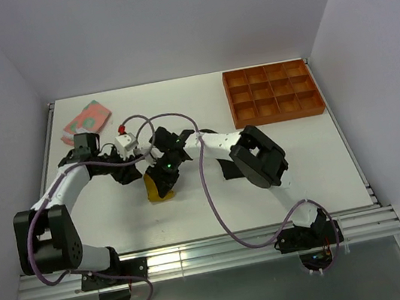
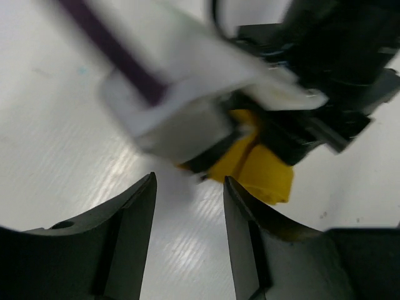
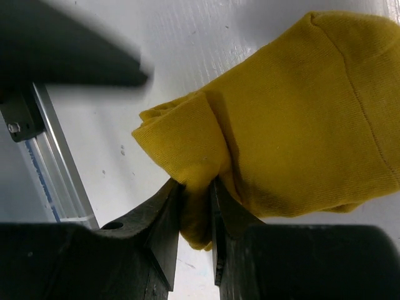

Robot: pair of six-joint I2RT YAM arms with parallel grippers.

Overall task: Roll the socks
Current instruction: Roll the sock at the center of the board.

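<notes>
The mustard-yellow sock (image 3: pixel 300 119) lies on the white table, partly folded over itself. My right gripper (image 3: pixel 197 187) is shut on a bunched fold at the sock's edge. From above, the yellow sock (image 1: pixel 162 188) shows just below the right gripper (image 1: pixel 164 174). My left gripper (image 2: pixel 189 178) is open with only bare table between its fingers. It sits a short way left of the yellow sock (image 2: pixel 262 169) and is not touching it. The pink sock with green patches (image 1: pixel 88 119) lies at the far left. A dark shape (image 1: pixel 224 170) under the right arm may be the black sock.
An orange tray (image 1: pixel 273 93) with square compartments stands at the far right of the table. The right arm's wrist and purple cable (image 2: pixel 112 50) hang blurred just ahead of the left gripper. White walls enclose the table on three sides.
</notes>
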